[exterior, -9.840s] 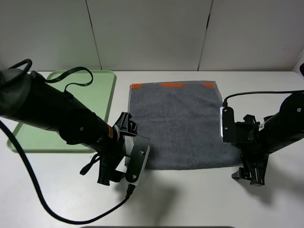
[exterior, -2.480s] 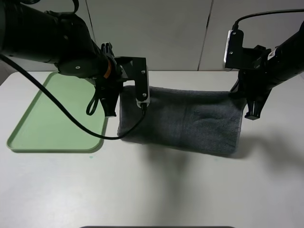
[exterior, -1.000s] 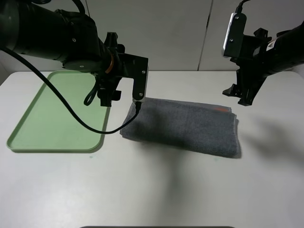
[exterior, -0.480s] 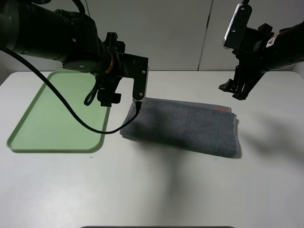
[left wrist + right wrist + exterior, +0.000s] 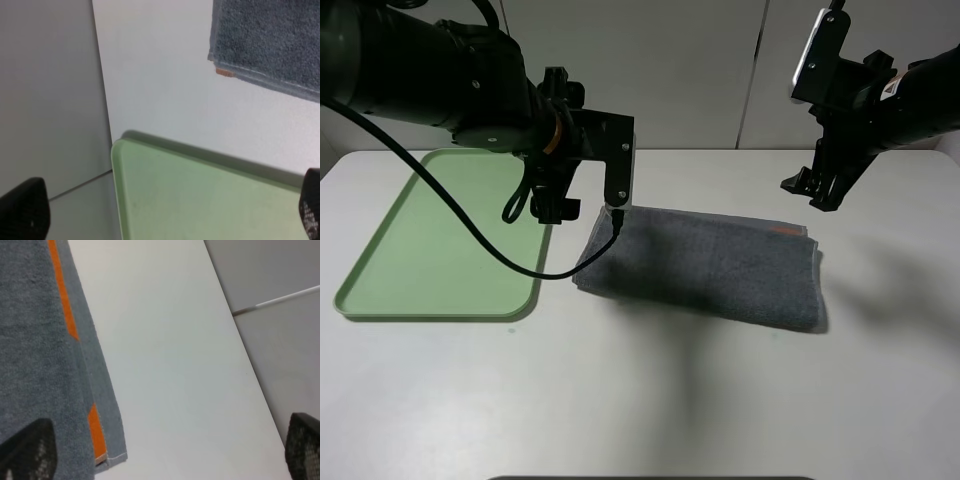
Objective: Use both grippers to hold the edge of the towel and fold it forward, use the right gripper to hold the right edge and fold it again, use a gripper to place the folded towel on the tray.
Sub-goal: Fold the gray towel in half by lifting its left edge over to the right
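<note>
Left gripper (image 5: pixel 555 208): jaws spread wide and empty, hanging over the gap between the tray (image 5: pixel 440 235) on its outer side and the towel (image 5: pixel 705 265). Right gripper (image 5: pixel 810 192): jaws likewise spread and empty, raised above the towel's right end. The towel lies folded on the table (image 5: pixel 650 400), below and between both grippers, off the tray.

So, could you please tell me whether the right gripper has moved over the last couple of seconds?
Yes. The right gripper has risen and shifted back toward the wall, off the towel and its right end.
</note>
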